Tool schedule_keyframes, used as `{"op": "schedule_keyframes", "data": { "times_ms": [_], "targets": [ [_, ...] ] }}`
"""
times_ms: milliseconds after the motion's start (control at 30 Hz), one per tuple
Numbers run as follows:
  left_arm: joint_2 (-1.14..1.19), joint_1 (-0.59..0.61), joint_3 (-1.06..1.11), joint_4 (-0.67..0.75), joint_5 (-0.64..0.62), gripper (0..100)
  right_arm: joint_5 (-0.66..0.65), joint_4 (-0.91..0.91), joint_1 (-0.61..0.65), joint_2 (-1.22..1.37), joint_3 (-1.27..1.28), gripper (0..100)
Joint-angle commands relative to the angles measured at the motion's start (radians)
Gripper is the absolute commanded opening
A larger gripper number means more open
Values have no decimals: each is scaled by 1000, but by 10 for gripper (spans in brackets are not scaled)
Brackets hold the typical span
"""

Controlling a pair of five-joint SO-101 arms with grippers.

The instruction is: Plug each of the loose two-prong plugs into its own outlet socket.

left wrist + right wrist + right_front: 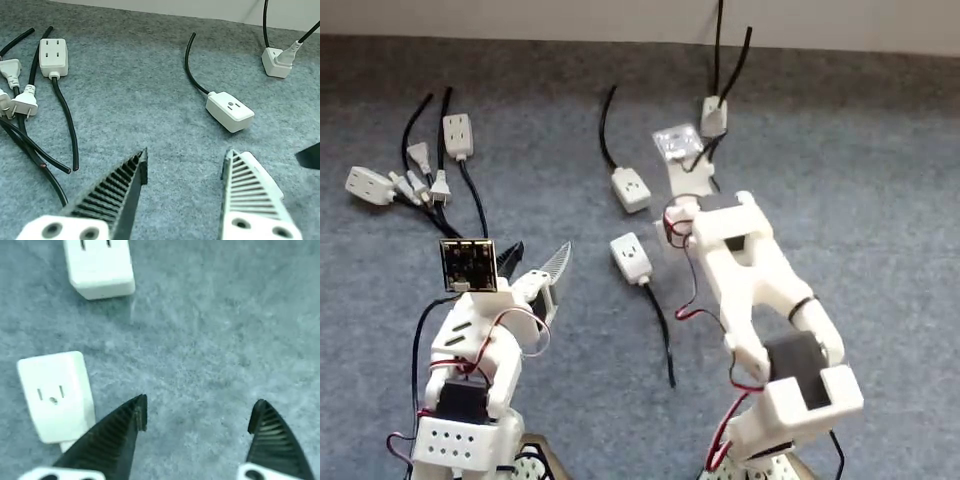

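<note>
Both claws are spread apart and empty. The left claw (pixel 185 160) is held over the carpeted surface (pixel 150 100), well apart from the loose two-prong plugs (pixel 24 100) — one is best pinched across its body, prongs left free. The right claw (pixel 197 412) is held just beside an outlet socket (pixel 54 396) — which could be steadied there.

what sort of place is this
Probably a robotics test bench: the left arm and right arm side by side, a grey felt-like mat under them, and outlet sockets and loose plugs on short cords.
</note>
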State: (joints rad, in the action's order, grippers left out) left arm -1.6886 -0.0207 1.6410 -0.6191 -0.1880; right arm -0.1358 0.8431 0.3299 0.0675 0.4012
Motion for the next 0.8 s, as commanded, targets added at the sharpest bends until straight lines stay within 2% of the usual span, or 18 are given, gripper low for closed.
{"op": "schedule_keyframes", "data": {
  "times_ms": [0,100,200,467,767],
  "targets": [
    [-7,-19,-7,28,3,248,-8,163,88,-156,-120,318],
    [-7,-19,-4,34,3,248,-6,194,173,-196,-127,318],
    [-7,-19,-4,32,3,248,-6,154,202,-176,-88,318],
    [-7,-19,-4,32,3,248,-6,8,199,-18,-24,318],
    [-7,-19,-4,34,3,248,-11,2,108,90,-45,318]
  ]
}}
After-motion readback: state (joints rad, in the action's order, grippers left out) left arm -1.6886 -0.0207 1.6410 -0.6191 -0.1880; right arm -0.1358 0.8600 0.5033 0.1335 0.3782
